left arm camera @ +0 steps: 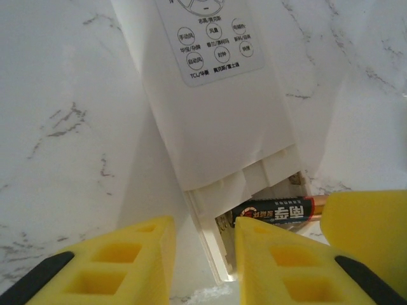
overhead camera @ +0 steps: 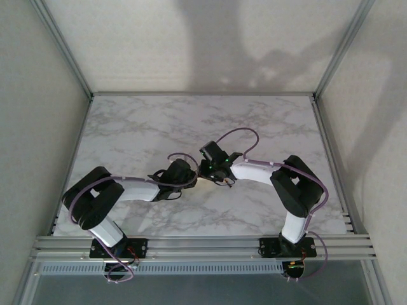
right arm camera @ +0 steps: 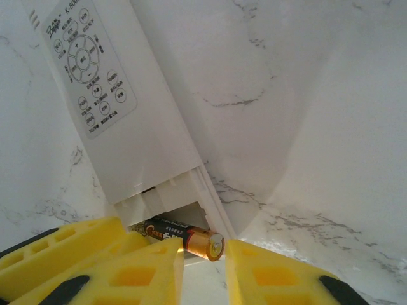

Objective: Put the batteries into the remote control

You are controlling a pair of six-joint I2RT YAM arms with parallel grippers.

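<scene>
Where the two arms stood tip to tip over the middle of the marble table (overhead camera: pixel 267 127), the remote control (left arm camera: pixel 216 121) lay face up beneath them, and the action I could see gathered at its near, opened end. The left gripper (left arm camera: pixel 203 227) sat at that end with its yellow fingers (left arm camera: pixel 127 260) a narrow gap apart. The remote's side rail ran through the gap, and I could not tell whether the fingers were pinching it or only resting there. The right gripper (right arm camera: pixel 205 251) was at the same end from the other side, its fingers (right arm camera: pixel 286 273) likewise slightly parted. One battery (right arm camera: pixel 181 234) lay crosswise at the mouth of the remote's open battery compartment (right arm camera: pixel 181 213). Its black body was partly behind one of the right gripper's fingers and its copper end showed at the gap between them. Whether it was gripped I could not tell. Beyond the compartment stretched the remote's plain white body, then its panel of round buttons (right arm camera: pixel 89 70) towards the far end. Past the remote ran the veined marble.
</scene>
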